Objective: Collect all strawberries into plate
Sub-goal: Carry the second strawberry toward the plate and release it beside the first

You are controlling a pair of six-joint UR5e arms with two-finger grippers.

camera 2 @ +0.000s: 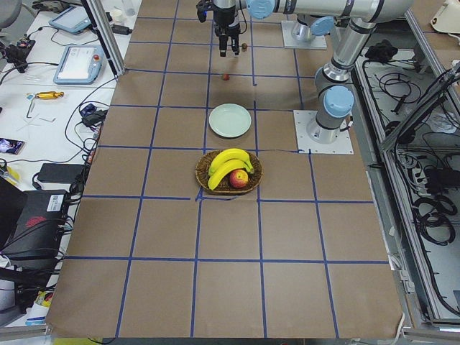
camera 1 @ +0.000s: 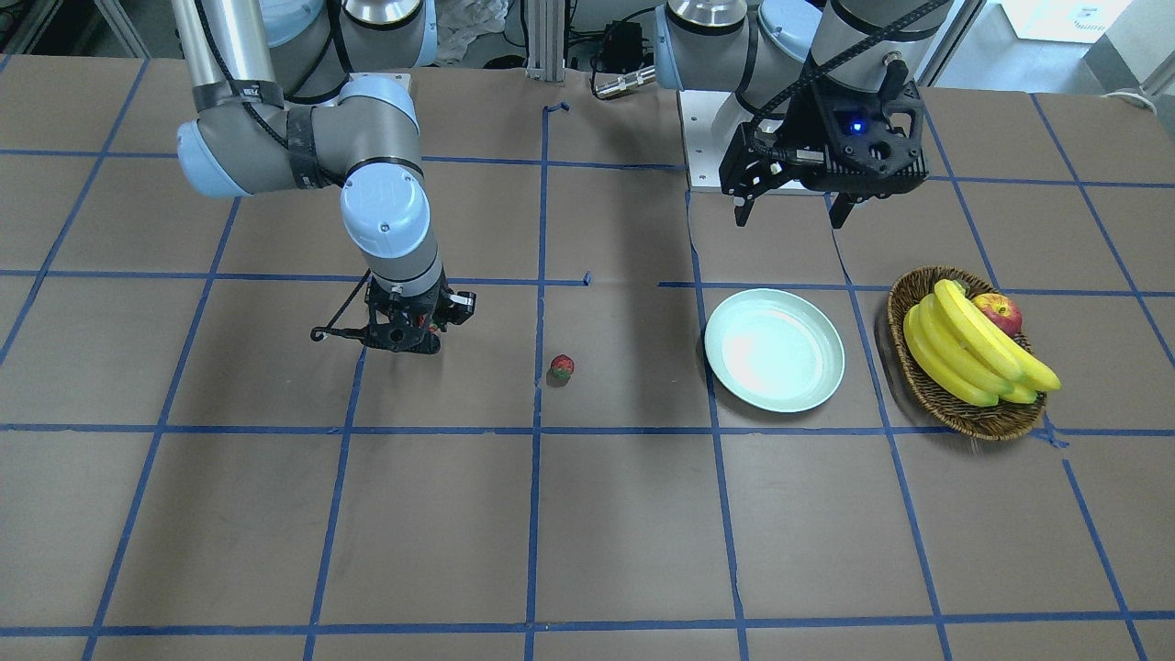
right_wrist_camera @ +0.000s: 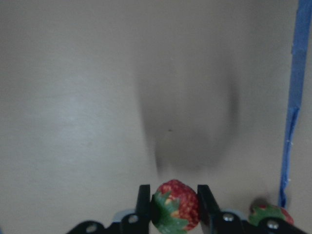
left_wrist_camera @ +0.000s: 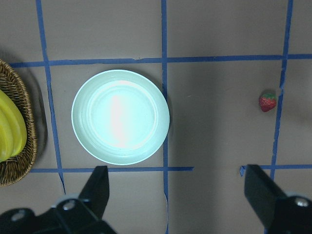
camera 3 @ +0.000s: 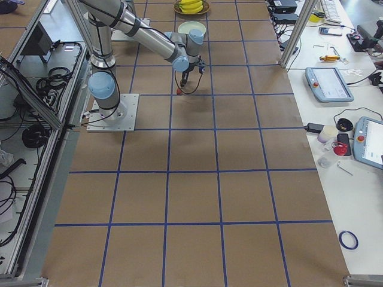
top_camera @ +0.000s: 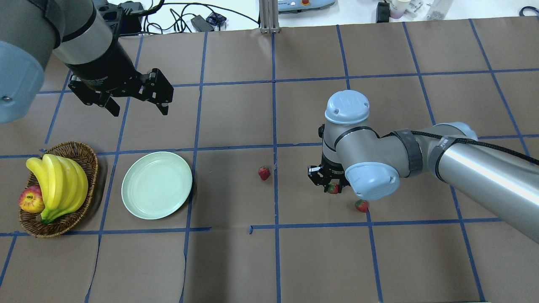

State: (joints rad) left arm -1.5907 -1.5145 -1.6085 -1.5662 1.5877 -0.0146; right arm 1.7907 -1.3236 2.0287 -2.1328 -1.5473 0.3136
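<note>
My right gripper is shut on a strawberry, which it holds between its fingertips just above the brown table; the gripper also shows in the front view. A second strawberry lies on the table close beside it and shows in the right wrist view. A third strawberry lies near the table's middle. The mint-green plate is empty. My left gripper hangs open and empty above the table behind the plate.
A wicker basket with bananas and an apple stands to the left of the plate. Blue tape lines grid the brown table cover. The left arm's base plate is behind the plate.
</note>
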